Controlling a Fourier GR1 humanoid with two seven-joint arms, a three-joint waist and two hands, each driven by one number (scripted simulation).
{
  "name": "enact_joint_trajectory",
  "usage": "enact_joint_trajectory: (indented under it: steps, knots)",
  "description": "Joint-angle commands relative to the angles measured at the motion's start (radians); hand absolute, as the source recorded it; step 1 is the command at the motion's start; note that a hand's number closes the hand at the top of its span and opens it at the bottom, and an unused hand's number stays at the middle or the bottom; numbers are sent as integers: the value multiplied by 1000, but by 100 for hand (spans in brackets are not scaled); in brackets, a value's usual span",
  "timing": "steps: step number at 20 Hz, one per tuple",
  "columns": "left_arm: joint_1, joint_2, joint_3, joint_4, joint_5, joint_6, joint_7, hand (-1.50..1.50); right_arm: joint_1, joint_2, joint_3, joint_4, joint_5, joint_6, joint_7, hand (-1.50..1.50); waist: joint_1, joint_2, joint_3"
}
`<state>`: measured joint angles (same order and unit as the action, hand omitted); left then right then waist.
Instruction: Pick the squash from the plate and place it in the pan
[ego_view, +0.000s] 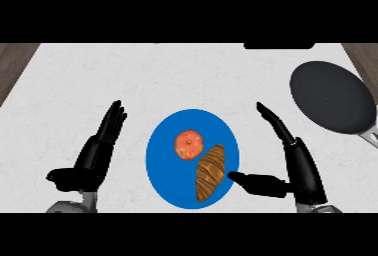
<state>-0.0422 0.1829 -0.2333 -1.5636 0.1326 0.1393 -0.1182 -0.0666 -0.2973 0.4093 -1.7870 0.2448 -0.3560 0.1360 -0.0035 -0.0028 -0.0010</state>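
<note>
Blue plate (164, 150) on the pale surface (184, 75) holds an orange squash (189, 144) beside a brown pastry (210, 172). My left robot hand (94, 150) and right robot hand (295, 160) flank it, fingers straight, released. The dark pan (332, 97) sits far right.

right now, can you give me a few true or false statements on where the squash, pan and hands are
1. The squash lies on the blue plate. True.
2. The pan already holds the squash. False: the pan holds nothing; the squash is on the plate.
3. A brown pastry shares the plate with the squash. True.
4. The right hand is curled round the squash. False: it is open beside the plate, thumb near the pastry.
5. The left hand is open, left of the plate. True.
6. The pan sits left of the plate. False: it is at the far right.
</note>
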Motion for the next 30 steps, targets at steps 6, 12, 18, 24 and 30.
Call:
enact_joint_trajectory:
  steps: [6,12,18,24,30]
  knots:
    - [-67,-36,-6,34,-27,10,27,0,-292,-22,94,42,121,251,432,-150,13,4,-1]
    - [-21,-38,-13,25,-22,-11,-7,0,-418,59,219,243,196,390,567,-150,26,5,-1]
    - [-14,-29,10,-19,-33,-8,12,0,-463,157,262,398,251,469,584,-150,13,3,1]
    - [-30,-71,24,6,-61,-10,19,0,-502,284,166,483,313,525,610,-150,8,3,1]
    - [-29,-85,32,18,-80,-41,14,0,-499,295,134,669,362,446,482,-150,11,4,1]
